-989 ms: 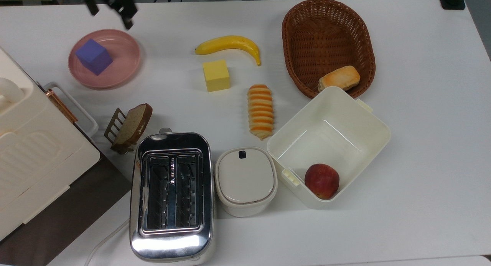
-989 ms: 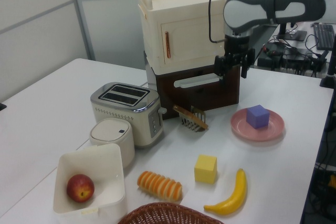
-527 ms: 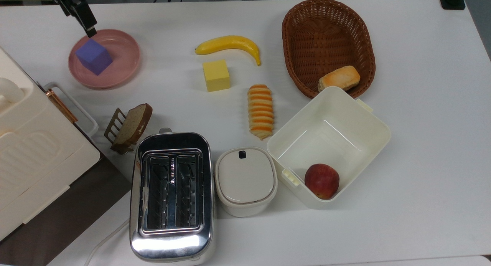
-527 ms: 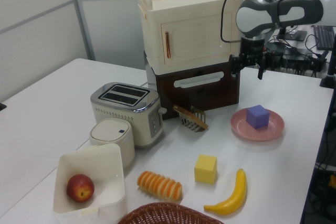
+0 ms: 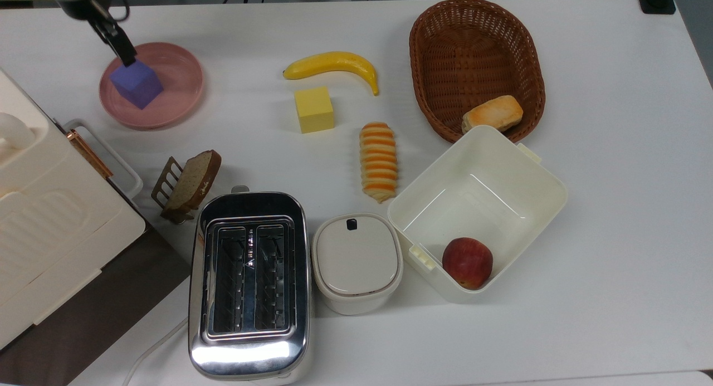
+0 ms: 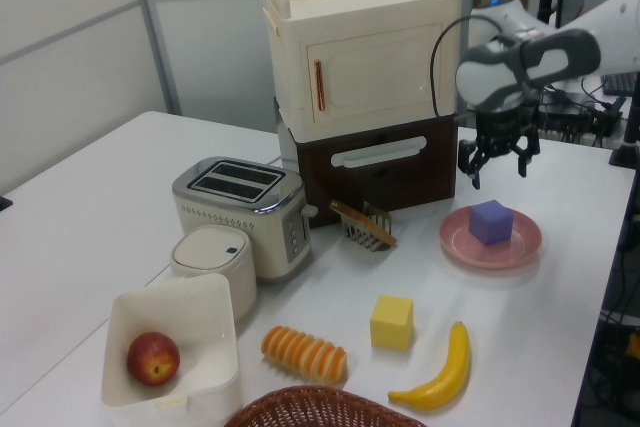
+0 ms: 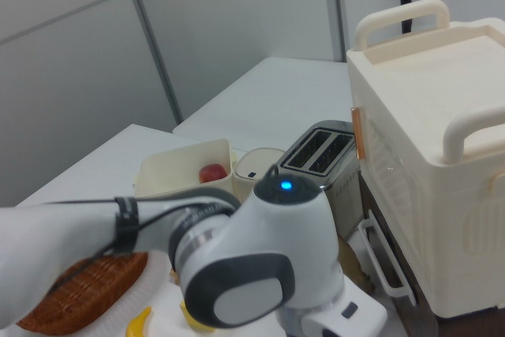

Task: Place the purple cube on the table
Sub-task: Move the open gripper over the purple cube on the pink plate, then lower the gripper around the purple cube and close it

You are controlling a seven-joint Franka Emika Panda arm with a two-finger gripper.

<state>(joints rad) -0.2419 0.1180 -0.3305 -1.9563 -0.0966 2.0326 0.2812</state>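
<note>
Fingers [image 6: 498, 160] spread above purple cube [image 6: 491, 222]; cube on pink plate [image 6: 517, 248].

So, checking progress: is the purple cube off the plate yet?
No. The purple cube sits on the pink plate, gripper open above.

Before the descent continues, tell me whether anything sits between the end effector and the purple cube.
Nothing visible does. In the left view the end effector hangs open above the purple cube, with only air between them. The cube rests alone on the pink plate, and bare table lies beside the plate.
</note>
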